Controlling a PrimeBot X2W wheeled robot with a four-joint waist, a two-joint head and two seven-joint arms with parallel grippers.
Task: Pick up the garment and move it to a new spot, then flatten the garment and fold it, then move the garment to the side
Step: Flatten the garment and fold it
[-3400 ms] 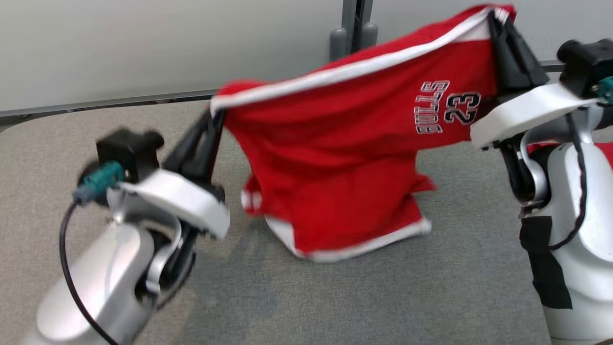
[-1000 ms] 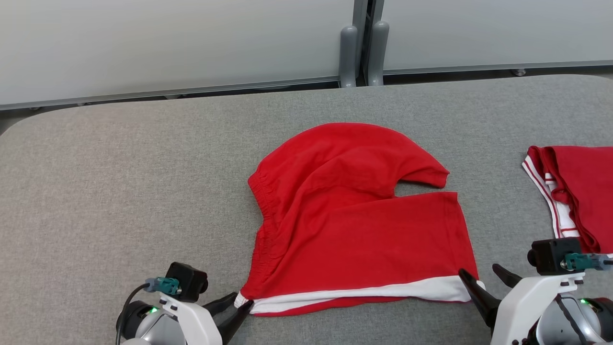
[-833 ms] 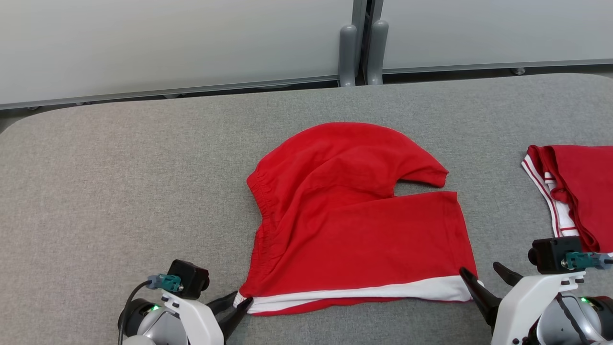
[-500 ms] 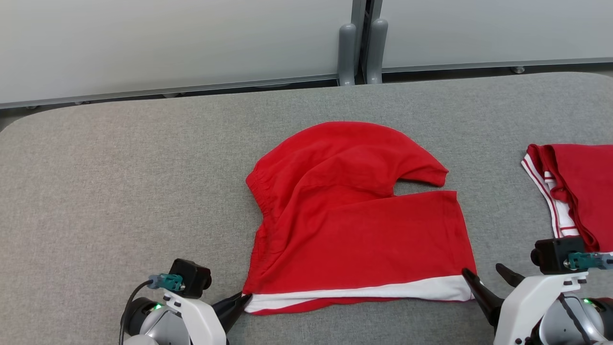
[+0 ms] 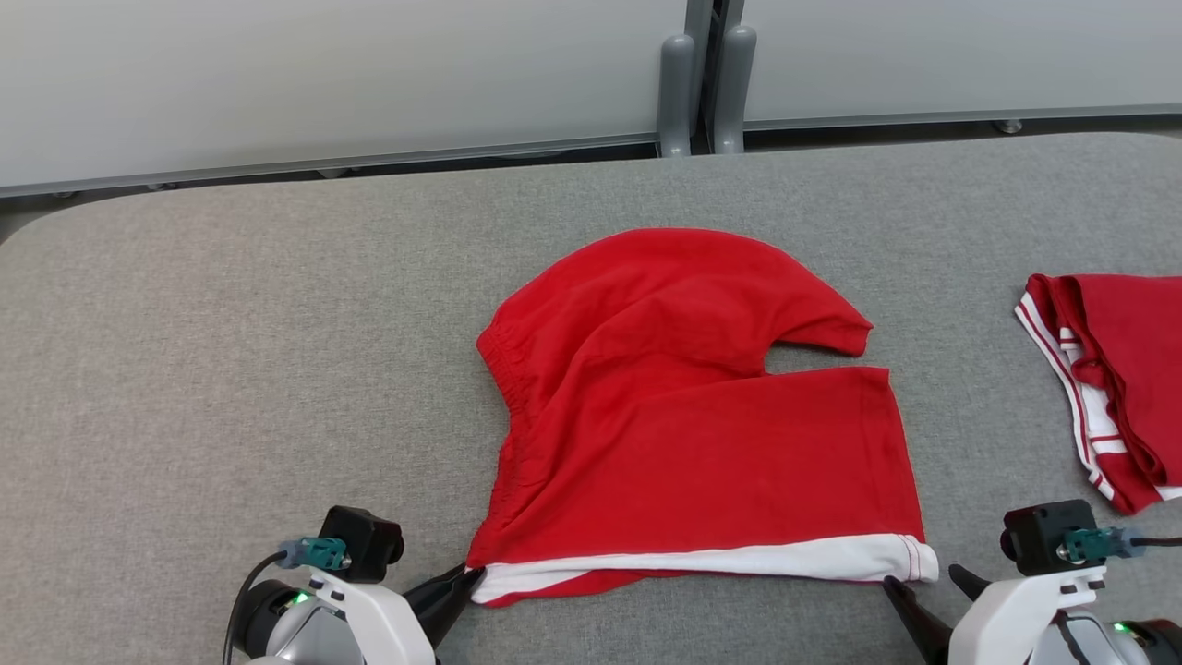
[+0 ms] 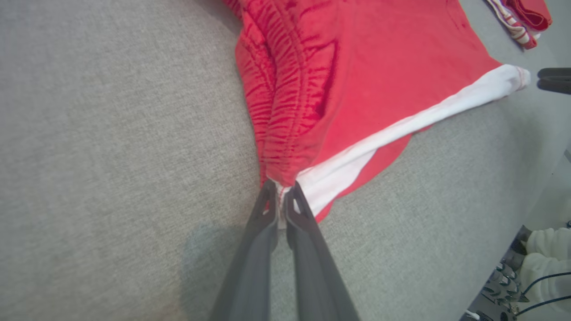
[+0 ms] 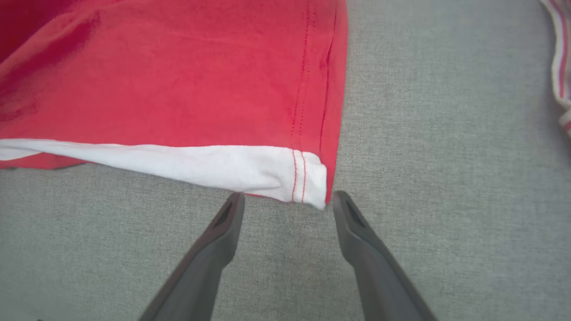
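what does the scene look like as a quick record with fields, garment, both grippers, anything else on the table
garment: red shorts lying on the grey table, white band along the near edge, far part rumpled
left gripper: shut on the shorts' near left corner
right gripper: open, tips just short of the white near right corner, holding nothing
other: second red garment with white stripes, at the table's right edge

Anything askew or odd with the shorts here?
Yes: the shorts aren't flat. The far leg bulges in a rounded, creased hump, and a red layer pokes out under the white band near the shut left tool.
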